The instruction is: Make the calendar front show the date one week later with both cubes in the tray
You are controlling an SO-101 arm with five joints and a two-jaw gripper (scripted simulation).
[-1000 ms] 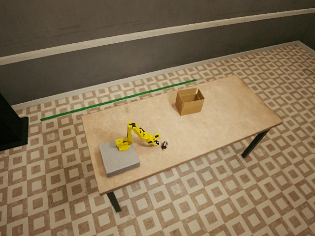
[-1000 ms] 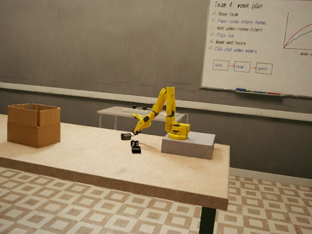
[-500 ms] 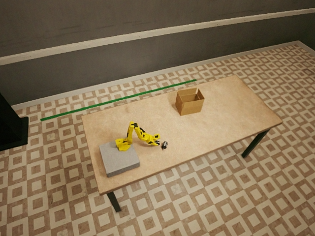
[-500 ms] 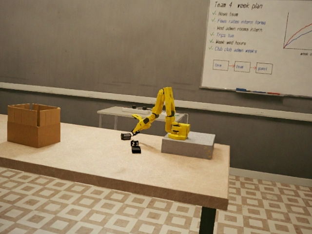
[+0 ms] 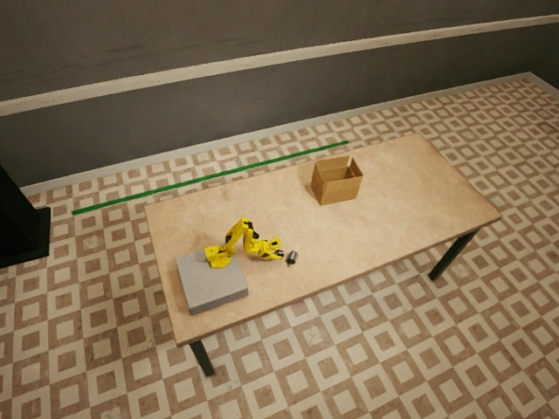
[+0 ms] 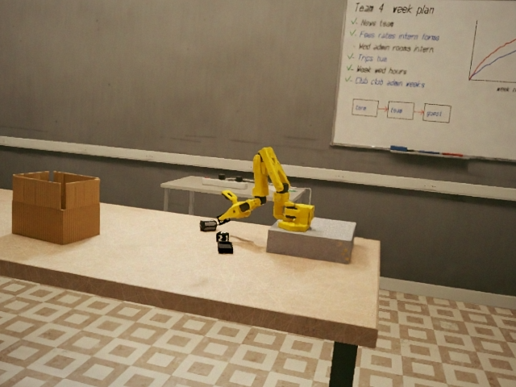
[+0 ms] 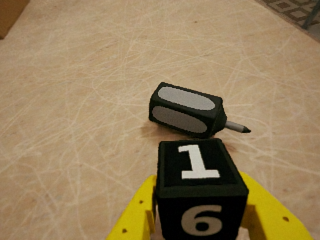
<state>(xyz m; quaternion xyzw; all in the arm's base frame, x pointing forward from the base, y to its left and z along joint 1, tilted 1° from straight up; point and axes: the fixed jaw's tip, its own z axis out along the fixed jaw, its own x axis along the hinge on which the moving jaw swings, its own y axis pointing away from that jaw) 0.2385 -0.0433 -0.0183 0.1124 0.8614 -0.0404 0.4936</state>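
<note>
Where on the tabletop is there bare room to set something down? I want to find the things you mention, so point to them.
The widest bare stretch runs right of the cardboard box point(image 5: 341, 191) point(image 6: 37, 218) in the top view; another lies between box and arm. It is crowded around the end effector point(image 5: 280, 253) point(image 6: 222, 219) point(image 7: 201, 212), with the dark pen-tipped object point(image 5: 292, 257) point(image 6: 208, 225) point(image 7: 185, 110) close by.

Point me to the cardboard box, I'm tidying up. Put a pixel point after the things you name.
In the top view, the cardboard box point(image 5: 341, 193) point(image 6: 39, 218) stands on the table near its far long edge, beyond the gripper point(image 5: 280, 249) point(image 6: 222, 208) point(image 7: 199, 205).
</note>
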